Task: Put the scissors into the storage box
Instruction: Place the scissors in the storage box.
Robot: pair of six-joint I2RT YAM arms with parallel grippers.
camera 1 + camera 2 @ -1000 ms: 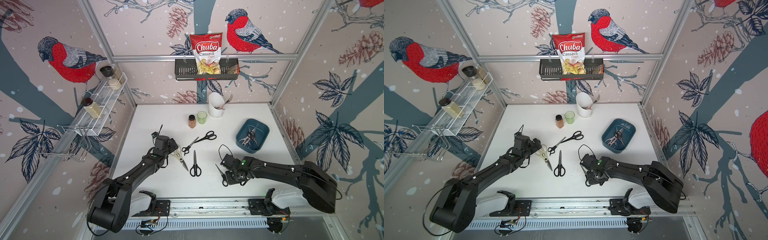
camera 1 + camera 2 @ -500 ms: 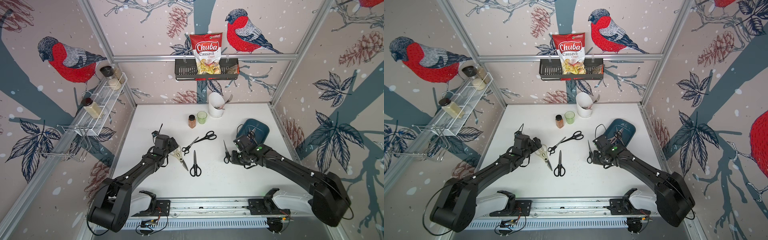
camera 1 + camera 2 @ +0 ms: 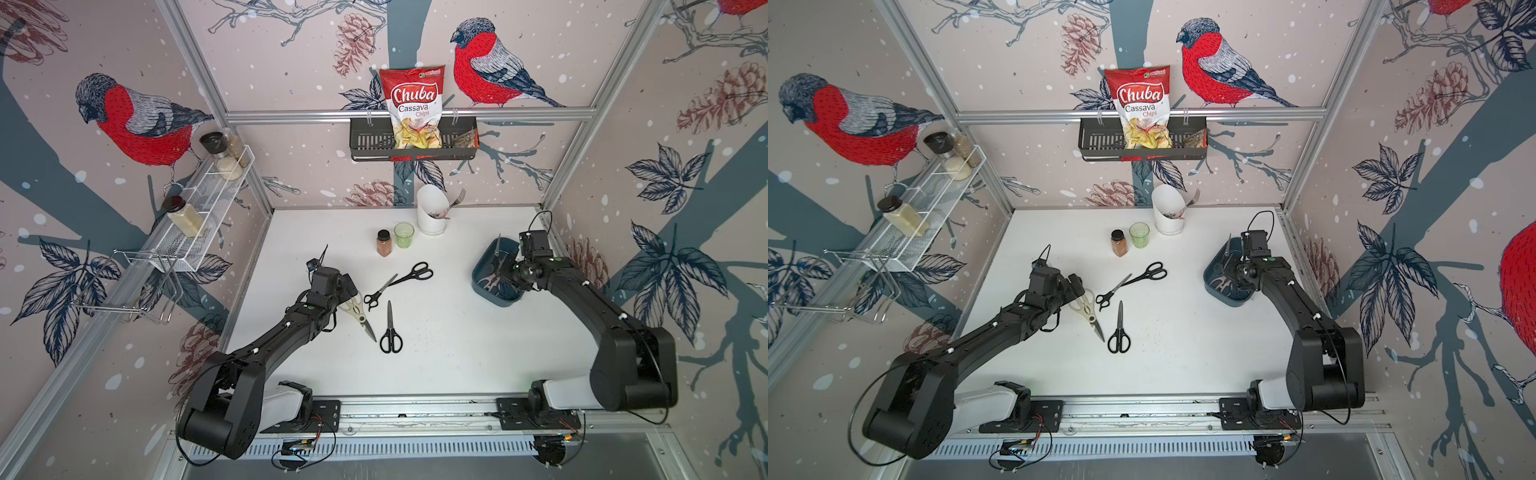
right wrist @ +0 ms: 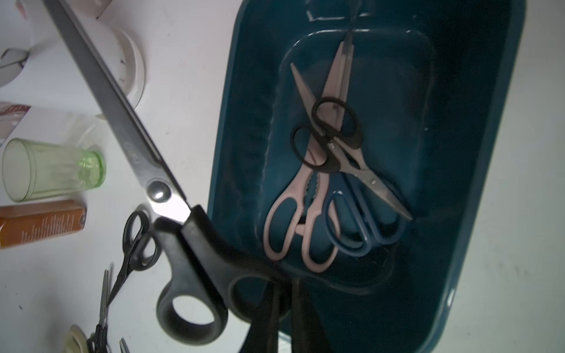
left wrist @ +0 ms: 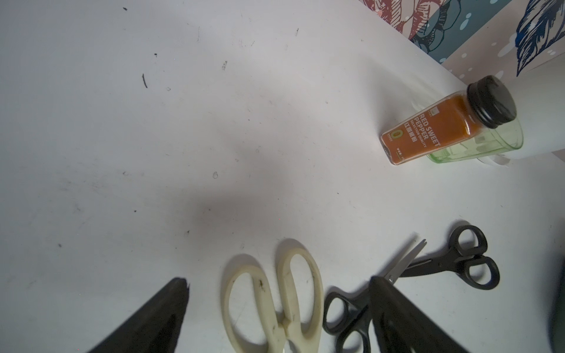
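Our right gripper [image 4: 282,293] is clamped on a handle loop of the big black-handled scissors [image 4: 189,235], hanging over the rim of the teal storage box [image 4: 477,152] with the blade outside, so releasing here could tip them out, while our left gripper [image 5: 279,282] gapes open over the cream kitchen shears [image 5: 282,331].

Robot test booth dressed as a kitchen: aluminium frame [image 3: 291,116], bird-print wall panels [image 3: 291,54], white tabletop [image 3: 457,357] with two robot arms [image 3: 270,340] on a rail [image 3: 415,405], a wire spice rack [image 3: 220,199], a hanging basket [image 3: 370,143] holding a chips bag [image 3: 413,104].
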